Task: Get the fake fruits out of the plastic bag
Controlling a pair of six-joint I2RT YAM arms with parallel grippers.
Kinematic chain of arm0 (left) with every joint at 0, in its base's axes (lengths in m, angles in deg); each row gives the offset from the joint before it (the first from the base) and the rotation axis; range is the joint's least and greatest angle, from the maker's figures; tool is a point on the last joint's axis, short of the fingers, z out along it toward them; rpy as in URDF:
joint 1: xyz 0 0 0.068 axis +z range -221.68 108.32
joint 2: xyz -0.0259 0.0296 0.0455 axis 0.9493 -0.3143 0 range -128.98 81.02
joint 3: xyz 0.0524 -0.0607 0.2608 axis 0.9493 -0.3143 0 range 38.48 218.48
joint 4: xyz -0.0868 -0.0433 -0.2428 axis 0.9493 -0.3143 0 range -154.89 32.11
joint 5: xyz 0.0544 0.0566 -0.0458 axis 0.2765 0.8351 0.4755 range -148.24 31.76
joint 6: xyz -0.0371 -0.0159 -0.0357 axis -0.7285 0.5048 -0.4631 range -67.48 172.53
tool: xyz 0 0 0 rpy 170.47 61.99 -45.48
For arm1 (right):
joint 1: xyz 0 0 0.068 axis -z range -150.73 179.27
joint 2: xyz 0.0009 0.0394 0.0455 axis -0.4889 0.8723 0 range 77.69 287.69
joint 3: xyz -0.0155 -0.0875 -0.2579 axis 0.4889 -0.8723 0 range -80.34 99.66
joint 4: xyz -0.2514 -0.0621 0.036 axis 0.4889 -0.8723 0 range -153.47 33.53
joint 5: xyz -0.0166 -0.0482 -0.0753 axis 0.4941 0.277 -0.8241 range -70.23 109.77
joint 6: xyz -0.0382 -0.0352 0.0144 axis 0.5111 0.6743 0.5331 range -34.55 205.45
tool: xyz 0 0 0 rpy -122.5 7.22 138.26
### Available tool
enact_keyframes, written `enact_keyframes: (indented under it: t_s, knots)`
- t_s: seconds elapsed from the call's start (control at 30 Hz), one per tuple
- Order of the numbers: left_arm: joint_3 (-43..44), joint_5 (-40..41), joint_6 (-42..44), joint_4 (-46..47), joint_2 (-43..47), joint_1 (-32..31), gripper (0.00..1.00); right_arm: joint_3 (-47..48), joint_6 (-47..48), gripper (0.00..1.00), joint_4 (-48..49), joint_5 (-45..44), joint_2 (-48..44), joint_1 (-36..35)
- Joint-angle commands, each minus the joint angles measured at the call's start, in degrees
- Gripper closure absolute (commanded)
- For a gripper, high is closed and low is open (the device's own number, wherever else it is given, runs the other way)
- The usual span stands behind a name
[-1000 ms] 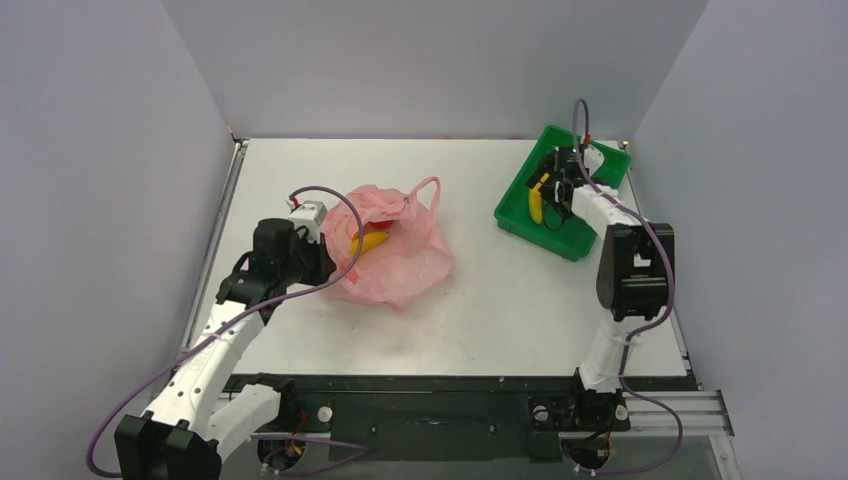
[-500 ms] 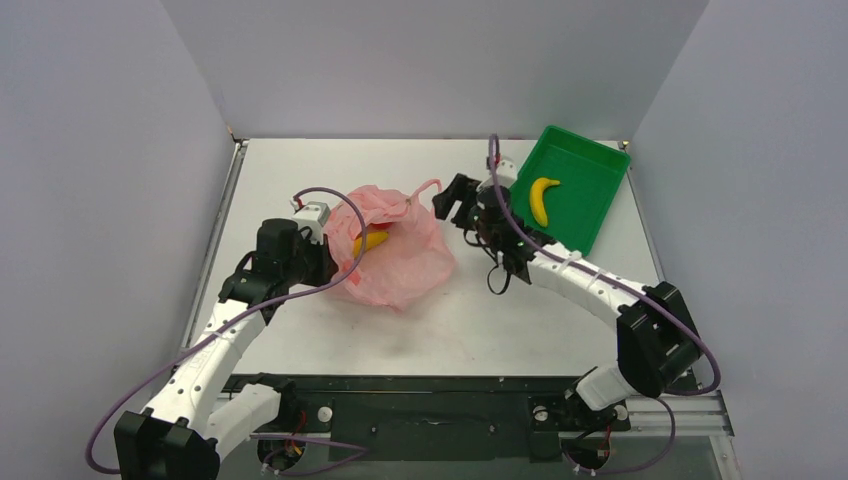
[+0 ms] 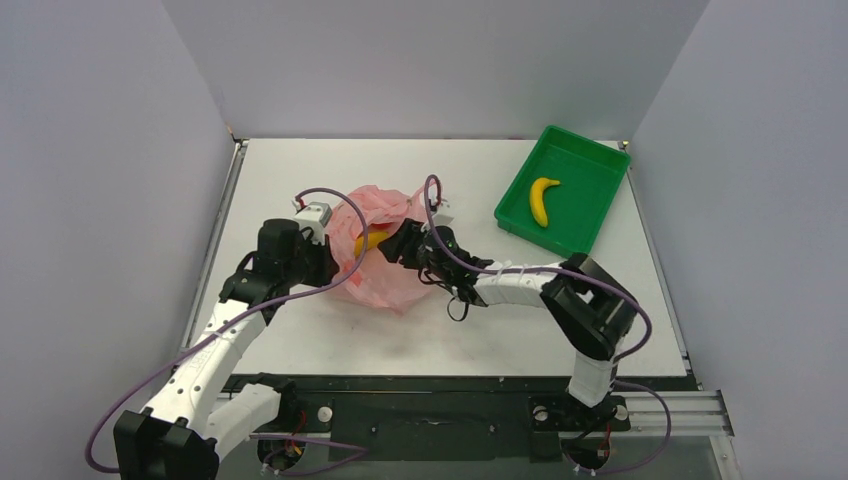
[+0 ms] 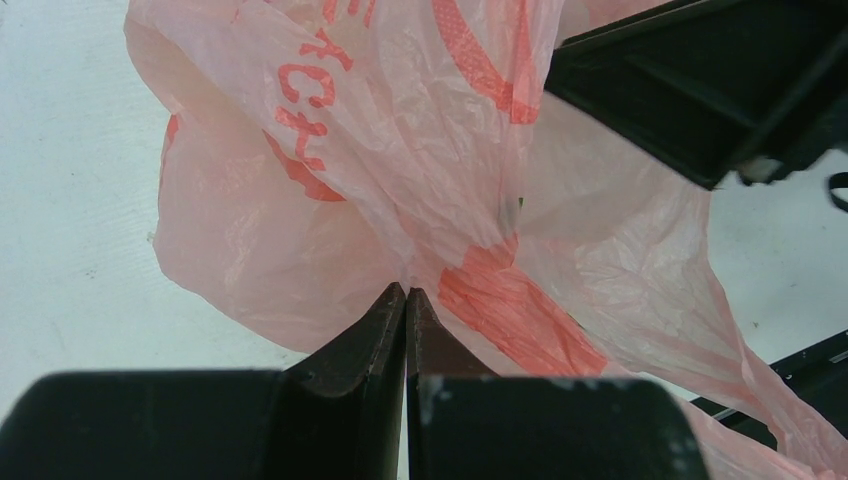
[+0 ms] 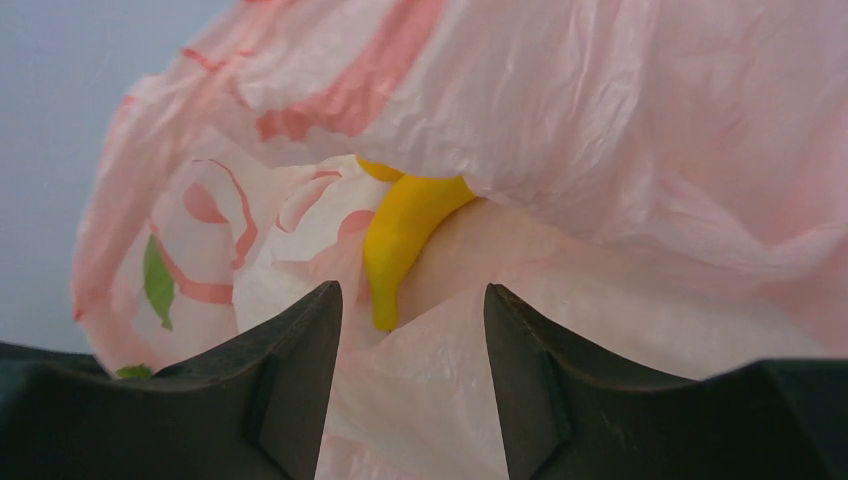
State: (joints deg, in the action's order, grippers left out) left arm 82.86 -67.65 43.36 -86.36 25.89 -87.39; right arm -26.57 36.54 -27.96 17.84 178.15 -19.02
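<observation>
The pink plastic bag lies crumpled left of the table's middle. My left gripper is shut on its left edge, and the left wrist view shows the tips pinching the film. A yellow banana, one of the fake fruits, shows inside the bag's mouth. My right gripper is at that mouth from the right. In the right wrist view its jaws stand open, with the banana just beyond them under a fold of bag. A second banana lies in the tray.
The rigid green tray sits at the back right of the table, tilted toward the corner. Grey walls close in the left, back and right. The right arm stretches low across the table from its base to the bag.
The right arm left a banana in the green tray and swung left to the bag's mouth, its jaws narrowing on the way. The left gripper kept its hold and place.
</observation>
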Motion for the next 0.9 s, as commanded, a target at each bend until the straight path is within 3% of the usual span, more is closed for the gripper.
enact_keyframes:
  t_s: [0.0, 0.4, 0.87]
  knots:
    - [-0.09, -0.87, 0.86, 2.45, 0.39, -0.97, 1.00, 4.81, -11.48, 0.50, 10.49, 4.24, 7.66, -0.55]
    - [-0.05, -1.67, 1.04, 2.48, -0.29, -3.17, 1.00, 12.54, -25.95, 0.46, 8.39, -1.50, 17.99, -0.95]
    - [-0.15, -1.97, 1.00, 2.72, -0.40, -5.00, 1.00, 20.56, -32.75, 0.36, 2.73, -4.06, 25.88, -2.07]
